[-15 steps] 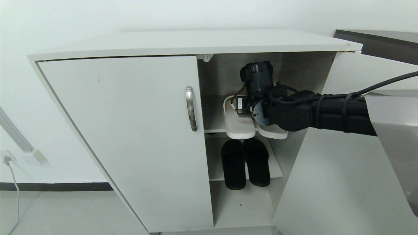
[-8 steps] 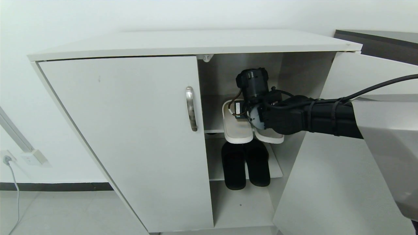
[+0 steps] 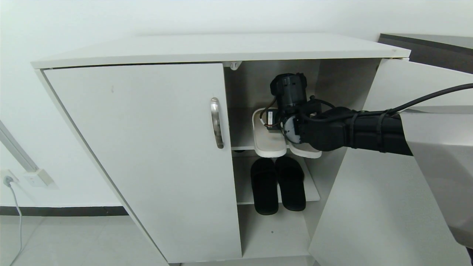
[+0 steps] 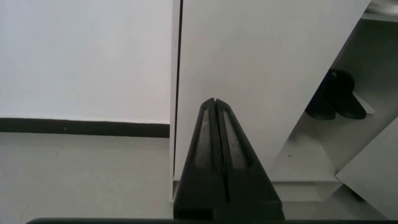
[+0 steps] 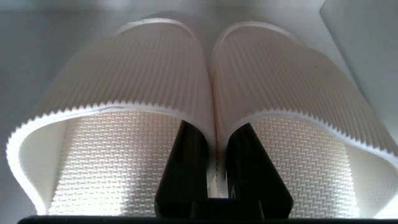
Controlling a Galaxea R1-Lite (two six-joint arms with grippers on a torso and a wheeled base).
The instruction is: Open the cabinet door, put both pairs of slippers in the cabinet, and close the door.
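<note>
The white cabinet (image 3: pixel 221 48) is standing with its right door (image 3: pixel 369 207) swung wide open, while the left door (image 3: pixel 147 155) is sitting shut, its metal handle (image 3: pixel 216 122) upright along the inner edge. The right arm (image 3: pixel 351 129) is reaching into the open half at the level of the upper shelf (image 3: pixel 240 129). And there is the grip: the right gripper (image 5: pixel 217 168) is pinching the pair of white slippers (image 5: pixel 124 93), one finger tucked inside each slipper and the two adjoining side walls squeezed between them. From the head camera the white slippers (image 3: pixel 271 142) are lying side by side, touching, toes pointing into the cabinet, with the heels hanging out over the front edge of that upper shelf. One level down, the pair of black slippers (image 3: pixel 277 184) is resting on the lower shelf (image 3: pixel 312 190), side by side, toes inward, heels poking past the shelf's front edge. The left gripper (image 4: pixel 214 143) is hanging outside the cabinet, facing the closed left door, its fingers pressed flat together with nothing between them; from there the black slippers (image 4: pixel 336 96) are showing farther off in the open half.
</note>
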